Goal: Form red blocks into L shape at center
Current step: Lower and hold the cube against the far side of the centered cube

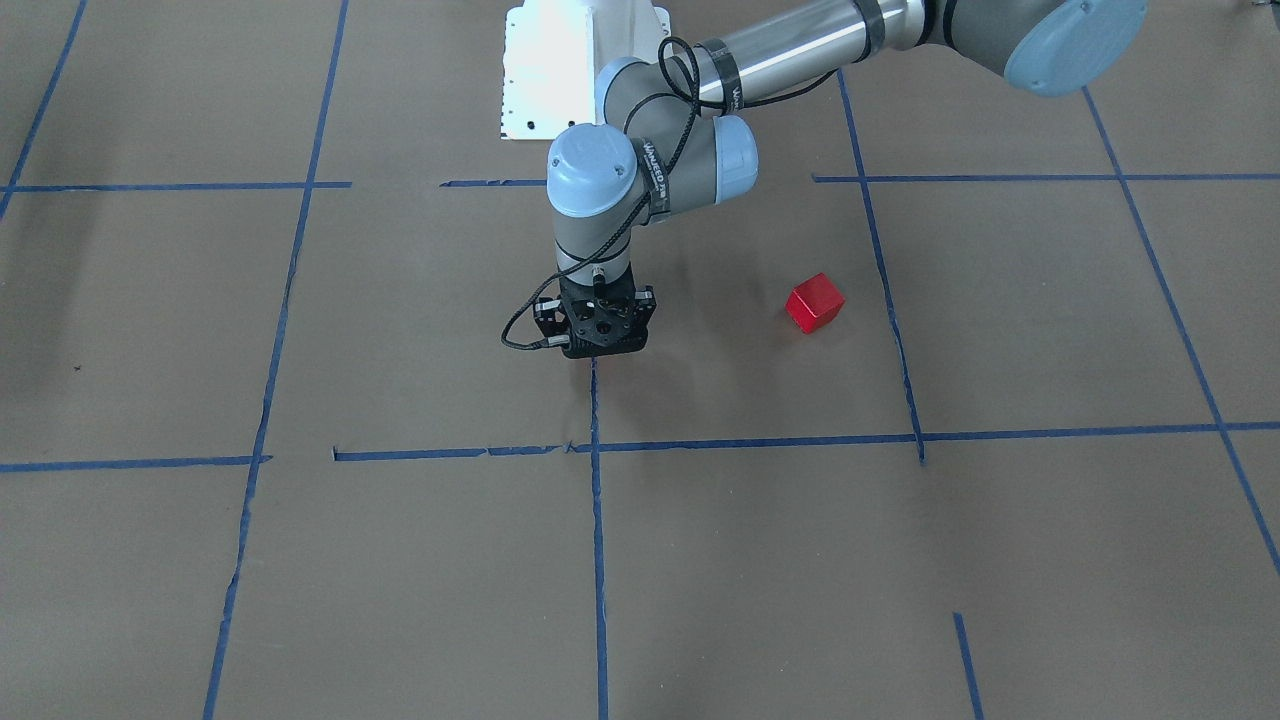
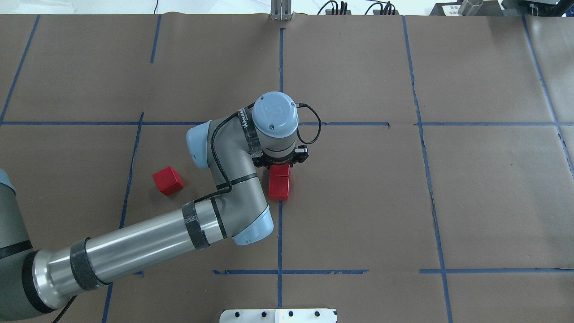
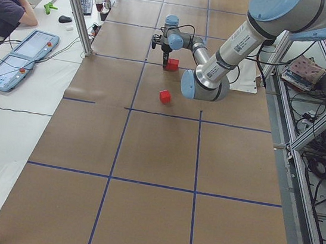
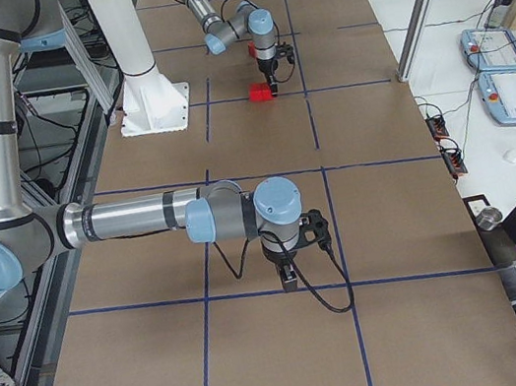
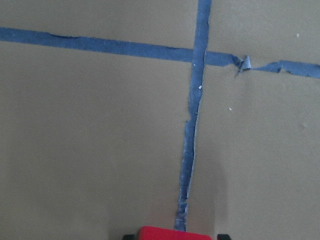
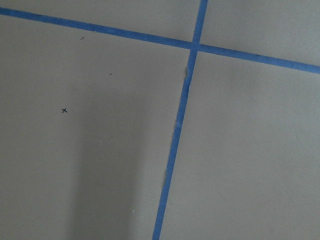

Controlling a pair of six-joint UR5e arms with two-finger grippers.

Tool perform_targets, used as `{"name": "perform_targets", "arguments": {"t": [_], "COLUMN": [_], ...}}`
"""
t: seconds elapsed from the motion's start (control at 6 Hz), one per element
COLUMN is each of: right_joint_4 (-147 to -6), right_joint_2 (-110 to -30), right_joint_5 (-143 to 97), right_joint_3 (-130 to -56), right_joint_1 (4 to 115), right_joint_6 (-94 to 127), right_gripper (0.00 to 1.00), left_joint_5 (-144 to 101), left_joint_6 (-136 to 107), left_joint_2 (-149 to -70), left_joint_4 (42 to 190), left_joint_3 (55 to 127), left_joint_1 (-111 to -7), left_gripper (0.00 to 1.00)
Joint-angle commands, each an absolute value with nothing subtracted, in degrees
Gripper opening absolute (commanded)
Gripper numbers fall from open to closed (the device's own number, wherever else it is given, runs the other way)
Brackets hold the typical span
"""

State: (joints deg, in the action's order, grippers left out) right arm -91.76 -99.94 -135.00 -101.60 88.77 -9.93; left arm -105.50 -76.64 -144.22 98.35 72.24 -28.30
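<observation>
Left fingers pinch a red block touching a second block at desk center; the third block sits apart on the robot's left, nearest this arm.

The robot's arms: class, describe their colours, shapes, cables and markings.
Both arms are silver-grey tubes with pale blue joint caps. The left arm has black bands, white wrist lettering and a looping black cable to its black gripper. The right arm looks alike.

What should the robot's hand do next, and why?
Probably let go and lift straight up. The left hand is around one red block that seems set against a second block on the blue centre line. The third block lies apart.
</observation>
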Motion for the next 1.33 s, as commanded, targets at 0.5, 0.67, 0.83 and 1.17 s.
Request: {"name": "perform_targets", "arguments": {"t": [0.5,0.67,0.83,1.17], "right_joint_4": [-91.76,-91.76,-91.76,-91.76], "right_joint_2": [-99.93,-99.93,-99.93,-99.84], "right_joint_5": [-135.09,-135.09,-135.09,-135.09], "right_joint_3": [-101.60,-101.60,-101.60,-101.60], "right_joint_1": [88.77,88.77,88.77,88.77], "right_joint_6": [-9.93,-9.93,-9.93,-9.93], "right_gripper": [1.00,1.00,1.00,1.00], "left_joint_5": [-105.56,-105.56,-105.56,-105.56], "left_joint_6": [-76.55,-76.55,-76.38,-76.20], "left_joint_2": [-144.14,-144.14,-144.14,-144.14], "left_joint_4": [98.35,98.35,98.44,98.44], "left_joint_3": [72.25,72.25,72.25,72.33], "left_joint_1": [-28.30,-28.30,-28.39,-28.30], "left_gripper": [0.42,0.51,0.58,0.73]}}
